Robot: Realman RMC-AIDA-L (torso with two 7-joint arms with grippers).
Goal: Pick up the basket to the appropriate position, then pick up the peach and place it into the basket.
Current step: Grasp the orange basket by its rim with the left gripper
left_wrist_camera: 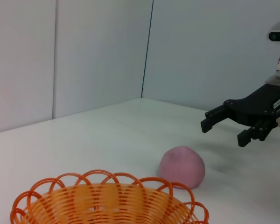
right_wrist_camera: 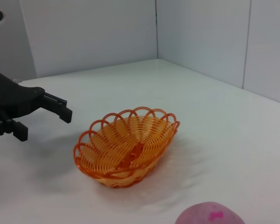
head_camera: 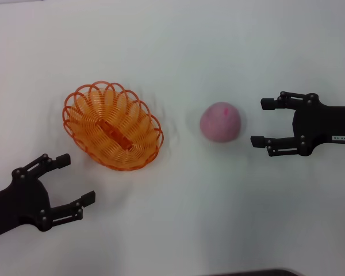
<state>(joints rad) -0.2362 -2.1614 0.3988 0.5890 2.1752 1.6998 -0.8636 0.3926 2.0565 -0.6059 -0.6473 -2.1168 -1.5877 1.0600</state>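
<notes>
Orange basket [head_camera: 112, 127] sits untouched; the spread left gripper [head_camera: 75, 179] should pinch its near rim squarely; right gripper [head_camera: 260, 122] spread beside peach [head_camera: 220, 122].

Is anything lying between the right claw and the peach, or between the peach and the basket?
Nothing visible. The right claw is open, facing the peach across bare table. Only bare table separates the peach from the basket. The left claw is open, apart from the basket, on the side nearer the robot.

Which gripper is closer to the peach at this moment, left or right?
Right. The right gripper is open just beside the peach, not touching it. The left gripper is open just short of the basket, much farther away.
</notes>
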